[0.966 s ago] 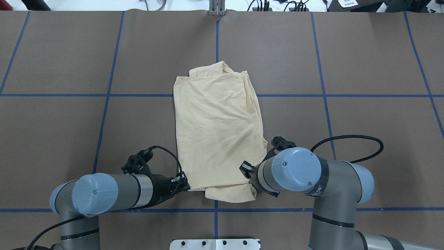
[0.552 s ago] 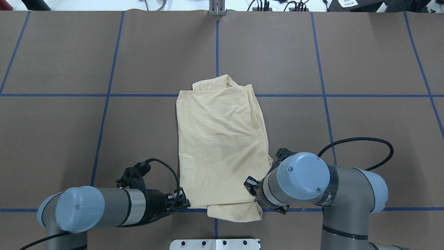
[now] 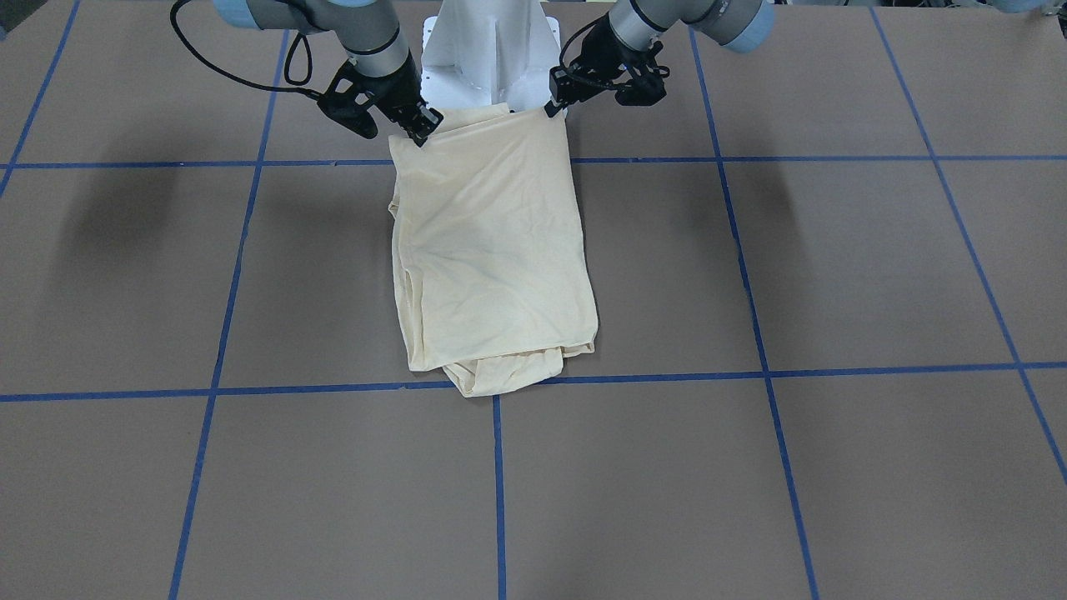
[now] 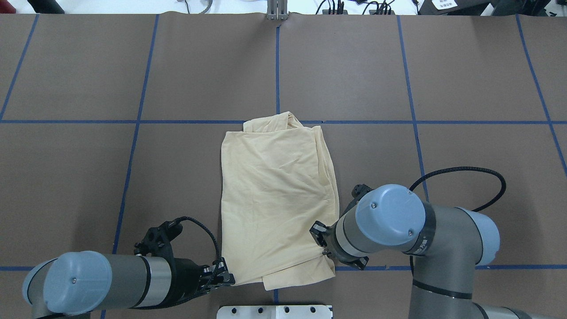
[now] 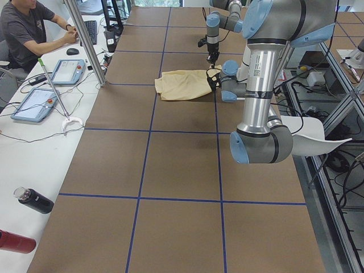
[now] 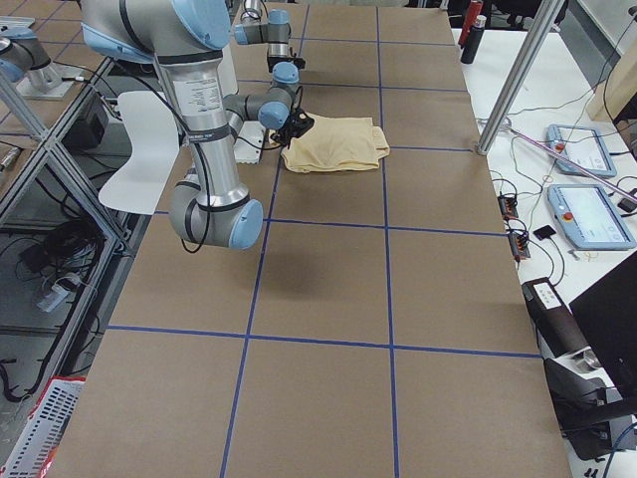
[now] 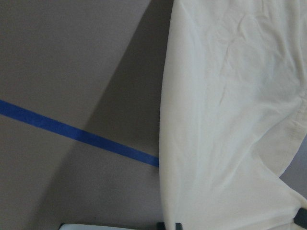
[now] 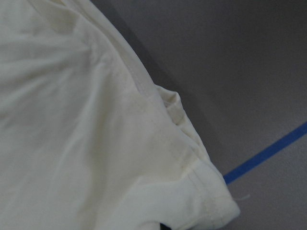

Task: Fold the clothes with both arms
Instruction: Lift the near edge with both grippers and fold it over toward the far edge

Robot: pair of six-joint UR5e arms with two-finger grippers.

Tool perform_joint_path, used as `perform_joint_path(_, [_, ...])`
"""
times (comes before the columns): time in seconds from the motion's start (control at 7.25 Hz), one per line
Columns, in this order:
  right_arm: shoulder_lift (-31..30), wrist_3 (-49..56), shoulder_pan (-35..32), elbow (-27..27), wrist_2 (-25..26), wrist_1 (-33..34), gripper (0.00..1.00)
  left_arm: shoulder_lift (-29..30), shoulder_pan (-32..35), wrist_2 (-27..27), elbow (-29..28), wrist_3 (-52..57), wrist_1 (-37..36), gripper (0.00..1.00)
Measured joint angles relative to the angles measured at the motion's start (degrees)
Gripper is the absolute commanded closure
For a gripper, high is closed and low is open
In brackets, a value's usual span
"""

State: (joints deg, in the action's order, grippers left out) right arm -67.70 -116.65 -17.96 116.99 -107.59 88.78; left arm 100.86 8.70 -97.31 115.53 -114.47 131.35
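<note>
- So, from the overhead cam, the T-shirt (image 4: pixel 274 195) lies folded into a long strip in the middle of the table (image 4: pixel 88 177). It runs from 12 o'clock down to 6 o'clock, plain cream side up.
- Its 12 o'clock end is bunched up and just crosses a blue tape line (image 4: pixel 66 121). The 6 o'clock end sits near the white pedestal base (image 4: pixel 274 311).
- My left gripper (image 4: pixel 221 278) is at the shirt's 7 o'clock corner, fingers pinched together on the fabric there.
- My right gripper (image 4: pixel 320 241) is at the 5 o'clock corner, mostly tucked under its own wrist from above. The front-facing cam shows it clamped on that corner too.
- On the front-facing cam both gripped corners are pulled up off the table, and the rest of the shirt lies flat with a few soft creases.
- Both wrist cams are mostly cream fabric, with brown table and a bit of blue tape alongside.
</note>
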Motion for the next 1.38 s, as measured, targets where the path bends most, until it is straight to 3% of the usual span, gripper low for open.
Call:
perform_joint_path(0.28, [2.8, 1.0, -5.7, 0.0, 0.2, -0.2, 1.00, 4.9, 4.9, -2.8, 0.2, 2.4, -5.5, 1.00])
perform_joint_path(0.55, [5.7, 3.5, -10.4, -0.3, 1.0, -0.2, 1.00, 10.2, 13.3, -9.4, 0.2, 5.7, -11.6, 1.00])
perform_joint_path(0.83, [7.4, 7.8, -14.3, -1.8, 1.8, -0.4, 1.00, 11.5, 20.1, -13.2, -0.2, 10.1, -13.1, 1.00])
perform_joint_path(1.1, [10.8, 9.7, -17.1, -7.2, 2.5, -1.2, 1.00, 12.7, 25.1, -15.8, -3.3, 14.2, -13.0, 1.00])
perform_joint_path(1.38, [12.2, 11.2, -18.5, -13.4, 2.9, -6.3, 1.00, 16.2, 26.6, -16.3, -10.4, 15.9, -11.4, 1.00])
